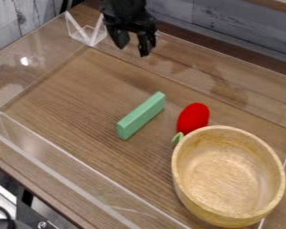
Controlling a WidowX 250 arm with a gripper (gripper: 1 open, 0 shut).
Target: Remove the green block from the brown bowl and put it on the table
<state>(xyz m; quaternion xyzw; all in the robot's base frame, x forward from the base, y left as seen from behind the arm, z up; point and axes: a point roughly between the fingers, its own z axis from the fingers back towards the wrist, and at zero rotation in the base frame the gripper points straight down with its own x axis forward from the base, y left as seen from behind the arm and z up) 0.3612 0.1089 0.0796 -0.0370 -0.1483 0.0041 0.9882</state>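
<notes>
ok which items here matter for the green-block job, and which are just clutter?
Job:
- green block, lying on the table
- brown bowl, nothing in it
- gripper, fingers open, at the far end

Clutter:
- red strawberry toy, beside the bowl

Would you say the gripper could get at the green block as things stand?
Probably yes: the green block lies flat on the table, outside the bowl, nothing on it, and the gripper is open.

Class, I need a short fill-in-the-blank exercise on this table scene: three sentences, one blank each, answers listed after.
1. The green block lies on the ___, not in the bowl.
2. The bowl holds ___.
3. The red toy lies between the block and the ___.
4. The gripper's jaws are ___.

Answers: table; nothing; bowl; open
</notes>
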